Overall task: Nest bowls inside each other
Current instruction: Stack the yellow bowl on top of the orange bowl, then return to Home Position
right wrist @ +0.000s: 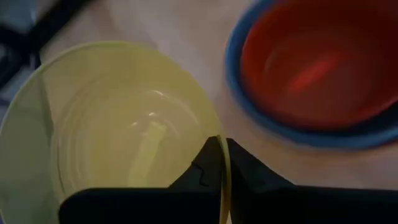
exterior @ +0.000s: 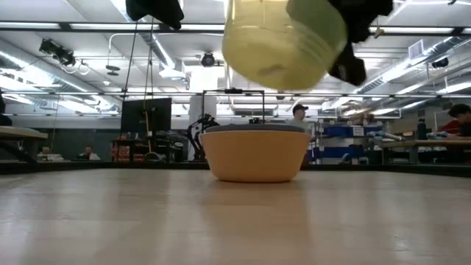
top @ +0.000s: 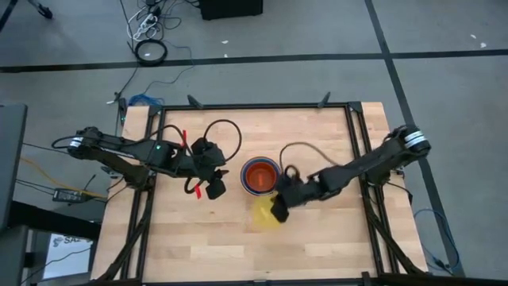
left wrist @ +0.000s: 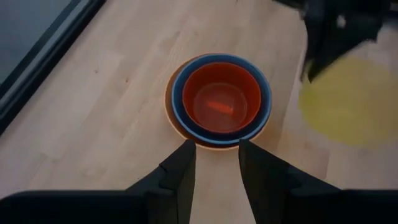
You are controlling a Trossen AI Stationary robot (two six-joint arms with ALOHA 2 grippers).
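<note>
A stack of bowls (top: pixel 259 175) stands mid-table: an orange bowl (exterior: pixel 255 153) on the wood, a blue bowl (left wrist: pixel 264 102) in it, and a red-orange bowl (left wrist: pixel 221 99) innermost. Just near of the stack, a yellow bowl (top: pixel 264 214) is up in the air, with my right gripper (right wrist: pixel 222 144) shut on it. My left gripper (left wrist: pixel 214 165) hovers open to the left of the stack, pointing at it and touching nothing. My right gripper pinches the yellow bowl's rim (right wrist: pixel 210 115) between its two fingers, one inside the bowl and one outside. The fingers slant down from the table's right. The bowl (exterior: pixel 283 40) hangs lifted clear of the table, tilted, higher than the stack's rim.
Bare wooden tabletop (top: pixel 317 246) lies near and to the right of the stack. A black frame (top: pixel 353 143) borders the table. People and workbenches show in the room beyond, in the low view.
</note>
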